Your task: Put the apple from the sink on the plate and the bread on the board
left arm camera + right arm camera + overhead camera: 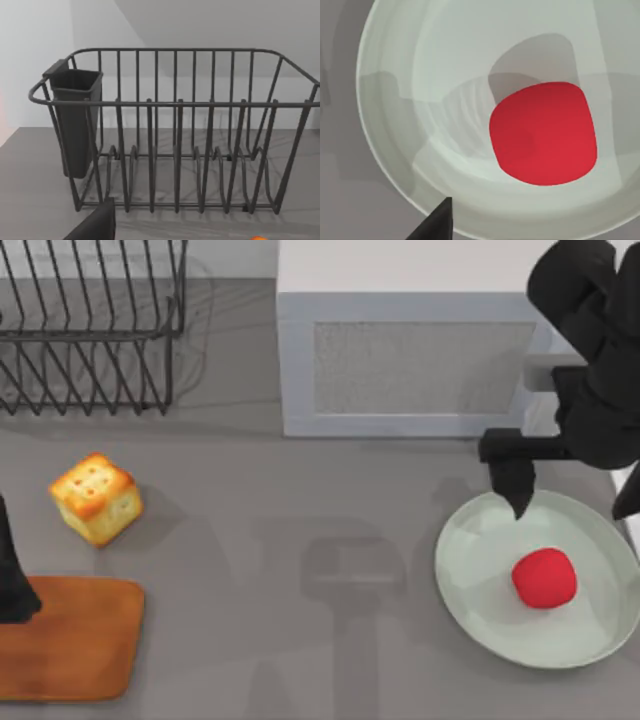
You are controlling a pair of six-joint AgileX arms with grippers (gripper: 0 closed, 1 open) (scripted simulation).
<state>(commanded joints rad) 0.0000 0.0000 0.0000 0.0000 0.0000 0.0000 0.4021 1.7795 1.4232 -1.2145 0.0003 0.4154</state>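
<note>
The red apple [544,577] lies free inside the pale green plate [470,585] at the right of the table, also seen as apple [542,134] on plate [395,100] in the right wrist view. My right gripper [572,495] hangs open above the plate's far rim, one fingertip [437,222] over its edge and nothing between the fingers. The bread [95,498] sits on the table at the left, just beyond the wooden board [70,640] and apart from it. My left gripper [10,575] is at the left edge over the board, open, one fingertip [97,222] showing.
A dark wire dish rack [90,330] with a cutlery cup [75,120] stands at the back left. A white box-shaped unit [410,360] with a grey panel stands at the back centre. Bare grey tabletop lies between the board and the plate.
</note>
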